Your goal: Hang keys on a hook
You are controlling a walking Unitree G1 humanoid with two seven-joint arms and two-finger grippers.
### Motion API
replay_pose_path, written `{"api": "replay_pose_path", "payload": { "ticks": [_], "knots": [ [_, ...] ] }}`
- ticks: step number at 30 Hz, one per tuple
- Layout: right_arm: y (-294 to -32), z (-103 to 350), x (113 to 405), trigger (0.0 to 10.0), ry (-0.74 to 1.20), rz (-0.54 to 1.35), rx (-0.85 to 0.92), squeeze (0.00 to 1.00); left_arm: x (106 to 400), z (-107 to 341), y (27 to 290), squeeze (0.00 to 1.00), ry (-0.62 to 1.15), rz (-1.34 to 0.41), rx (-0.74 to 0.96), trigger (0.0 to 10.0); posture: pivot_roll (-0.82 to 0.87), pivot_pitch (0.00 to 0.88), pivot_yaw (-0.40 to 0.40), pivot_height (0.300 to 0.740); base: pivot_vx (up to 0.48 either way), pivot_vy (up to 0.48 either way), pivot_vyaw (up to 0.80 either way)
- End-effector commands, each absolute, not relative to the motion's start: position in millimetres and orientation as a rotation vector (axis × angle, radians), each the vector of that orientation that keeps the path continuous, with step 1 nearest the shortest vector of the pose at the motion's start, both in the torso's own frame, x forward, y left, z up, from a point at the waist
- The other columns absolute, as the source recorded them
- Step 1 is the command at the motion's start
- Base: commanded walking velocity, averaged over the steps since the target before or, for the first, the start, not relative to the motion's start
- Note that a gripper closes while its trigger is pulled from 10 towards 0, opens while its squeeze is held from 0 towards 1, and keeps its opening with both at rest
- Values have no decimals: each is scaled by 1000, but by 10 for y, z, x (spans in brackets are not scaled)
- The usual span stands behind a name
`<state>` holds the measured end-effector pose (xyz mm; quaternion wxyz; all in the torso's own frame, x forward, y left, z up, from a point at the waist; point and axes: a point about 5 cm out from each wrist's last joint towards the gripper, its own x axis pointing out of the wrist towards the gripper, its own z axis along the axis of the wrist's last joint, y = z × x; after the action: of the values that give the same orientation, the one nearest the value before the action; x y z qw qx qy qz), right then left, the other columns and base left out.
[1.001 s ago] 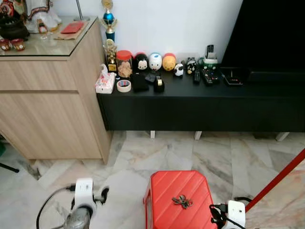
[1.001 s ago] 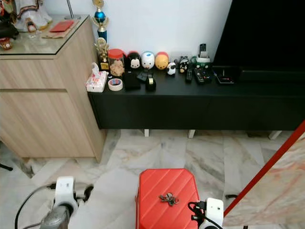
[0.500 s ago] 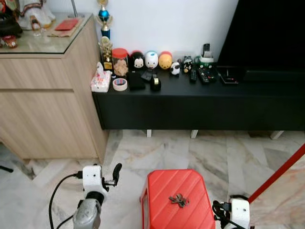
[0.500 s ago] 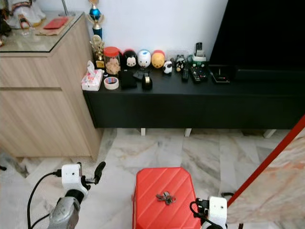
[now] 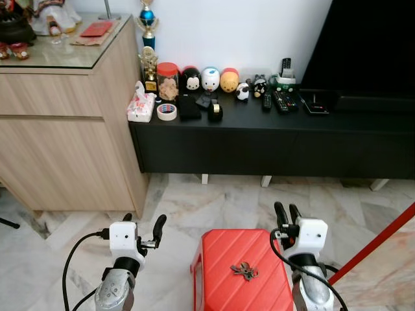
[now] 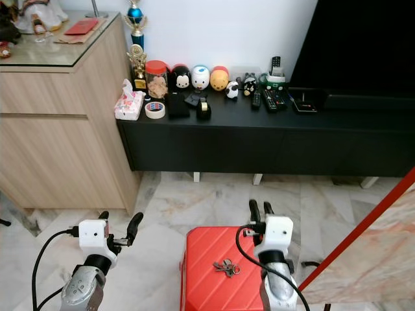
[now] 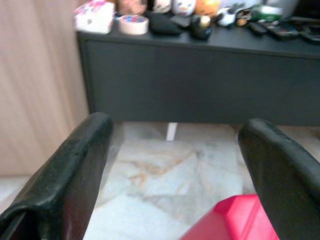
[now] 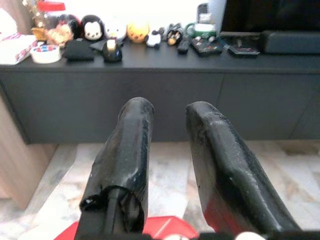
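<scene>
On the red stool, near centre: keys, ungrasped; right gripper, newly raised just right of them, fingers narrowly parted; left gripper spread wide, empty; pickup judged imminent.

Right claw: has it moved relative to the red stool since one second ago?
Yes. The right claw has risen from low beside the red stool's near right corner to stand above its far right corner, fingers pointing toward the black cabinet.

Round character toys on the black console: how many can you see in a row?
3, side by side against the wall: black toy, white toy, orange toy. Smaller figures further right may be more.
</scene>
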<state>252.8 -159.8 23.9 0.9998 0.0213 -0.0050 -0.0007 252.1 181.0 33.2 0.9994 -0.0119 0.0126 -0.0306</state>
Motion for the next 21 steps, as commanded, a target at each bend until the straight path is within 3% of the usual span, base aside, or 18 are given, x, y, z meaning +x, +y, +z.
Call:
{"api": "replay_pose_path", "payload": {
  "ticks": [1,13,21],
  "knots": [
    [-1630,306,2525,10000,-29,-16,41,0,2475,324,1793,0,40,-69,-30,10000,-7,0,-85,740,0,0,0],
    [-1637,242,2523,10000,58,-51,67,0,2541,381,1778,0,34,-65,-31,10000,3,0,-99,740,0,0,0],
    [-1632,236,2545,10000,85,-59,57,0,2548,385,1751,0,38,-69,-36,10000,-7,0,-98,690,0,0,0]
  ]
}}
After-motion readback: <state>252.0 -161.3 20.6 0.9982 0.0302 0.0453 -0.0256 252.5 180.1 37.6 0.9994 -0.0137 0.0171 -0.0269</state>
